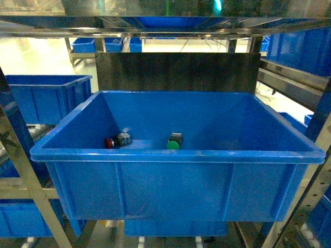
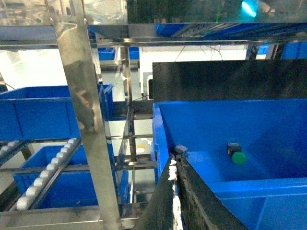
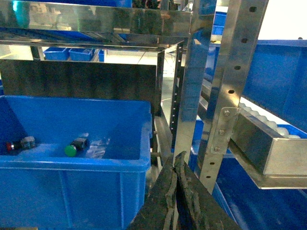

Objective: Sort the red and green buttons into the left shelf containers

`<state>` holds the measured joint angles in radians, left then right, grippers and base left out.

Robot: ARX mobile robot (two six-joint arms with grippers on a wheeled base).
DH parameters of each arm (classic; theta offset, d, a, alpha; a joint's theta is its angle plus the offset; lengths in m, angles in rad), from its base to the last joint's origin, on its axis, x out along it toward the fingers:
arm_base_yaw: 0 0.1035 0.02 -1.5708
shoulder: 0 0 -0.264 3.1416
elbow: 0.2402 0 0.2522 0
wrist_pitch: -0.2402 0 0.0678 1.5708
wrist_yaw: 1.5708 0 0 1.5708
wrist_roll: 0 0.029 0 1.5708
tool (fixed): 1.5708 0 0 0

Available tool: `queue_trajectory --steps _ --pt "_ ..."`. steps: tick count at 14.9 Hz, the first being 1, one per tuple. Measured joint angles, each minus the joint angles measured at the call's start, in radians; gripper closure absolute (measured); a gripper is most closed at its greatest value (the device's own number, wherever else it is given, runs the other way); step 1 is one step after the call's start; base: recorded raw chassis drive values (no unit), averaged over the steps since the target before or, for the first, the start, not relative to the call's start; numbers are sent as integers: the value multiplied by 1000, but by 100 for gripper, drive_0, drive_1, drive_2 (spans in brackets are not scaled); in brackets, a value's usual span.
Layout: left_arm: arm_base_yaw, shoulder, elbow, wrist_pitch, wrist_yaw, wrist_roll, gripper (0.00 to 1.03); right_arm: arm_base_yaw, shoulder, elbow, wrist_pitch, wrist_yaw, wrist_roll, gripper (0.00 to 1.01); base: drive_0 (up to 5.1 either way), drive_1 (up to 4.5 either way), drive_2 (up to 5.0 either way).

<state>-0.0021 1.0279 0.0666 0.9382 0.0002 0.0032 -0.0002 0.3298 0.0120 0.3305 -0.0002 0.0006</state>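
Red button (image 1: 109, 142): lying on its side on the floor of the big blue bin (image 1: 176, 155), left of centre
Green button (image 1: 174, 142): same bin floor, near the middle, well apart from the red one
Left claw (image 2: 175, 158): pressed together, empty, just outside the bin's left wall
Right claw (image 3: 176, 160): pressed together, empty, beside the shelf upright (image 3: 192, 96)
Step in hand: reach for a button; spread the claw before dropping in
Edges: deep walls, thick rim; descend from above
Open room: shelf rail (image 1: 165, 26) overhead limits lift height
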Motion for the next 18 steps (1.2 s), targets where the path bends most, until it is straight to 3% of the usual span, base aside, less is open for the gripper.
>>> queue_trajectory --steps 8,9,18 --pt "0 -436 -52 -359 0 0 101 0 -171 0 -178 0 0 99 0 0 0" --pt "0 -481 -52 -404 -1 0 101 0 -279 1 -333 0 0 99 0 0 0" --pt "0 -771 -52 -681 0 0 101 0 -325 1 -334 0 0 99 0 0 0"
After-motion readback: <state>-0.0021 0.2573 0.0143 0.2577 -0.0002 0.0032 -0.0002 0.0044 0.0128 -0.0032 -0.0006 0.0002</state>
